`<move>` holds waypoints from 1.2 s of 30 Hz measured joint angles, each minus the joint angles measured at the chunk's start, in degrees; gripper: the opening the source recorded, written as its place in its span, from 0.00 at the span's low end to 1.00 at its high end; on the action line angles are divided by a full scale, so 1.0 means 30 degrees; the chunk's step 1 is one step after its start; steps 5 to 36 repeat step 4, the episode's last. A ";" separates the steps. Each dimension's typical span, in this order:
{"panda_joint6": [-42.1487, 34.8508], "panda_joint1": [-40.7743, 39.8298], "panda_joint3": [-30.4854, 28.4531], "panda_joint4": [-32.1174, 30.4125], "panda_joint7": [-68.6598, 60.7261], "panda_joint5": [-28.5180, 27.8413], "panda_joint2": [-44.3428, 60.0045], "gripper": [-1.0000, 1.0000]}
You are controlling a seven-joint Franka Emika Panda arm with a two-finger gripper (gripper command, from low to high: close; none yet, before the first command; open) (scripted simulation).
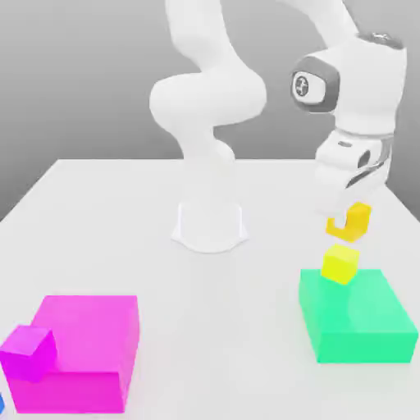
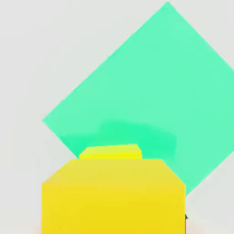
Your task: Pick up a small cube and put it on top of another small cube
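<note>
Exterior view, and up on the right the white hand [image 1: 338,210] is closed on the golden cube [image 1: 358,221], holding it in the air; the cube hangs just above the lemon-yellow cube [image 1: 340,263], which sits at the far edge of the big green block [image 1: 358,316]; whether the two cubes touch, I can't tell. Over on the exterior view's left, a magenta cube [image 1: 29,353] sits at the big magenta block [image 1: 78,344]; a sliver of something blue [image 1: 2,404] peeks in at the near corner; the arm's base [image 1: 210,225] stands on the pale counter [image 1: 254,328], between the two blocks and farther back. Over to the hand view now; the golden cube looms large and close, partly covering the lemon-yellow one, with the green block spread out below them and a darker green patch across its top.
</note>
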 joint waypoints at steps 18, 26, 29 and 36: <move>0.0604 -0.0050 0.0091 -0.0104 0.0064 -0.0057 0.0502 1.00; 0.0604 -0.0050 0.0091 -0.0104 0.0064 -0.0057 0.0502 1.00; 0.0604 -0.0050 0.0091 -0.0104 0.0064 -0.0057 0.0502 1.00; 0.0604 -0.0050 0.0091 -0.0104 0.0064 -0.0057 0.0502 1.00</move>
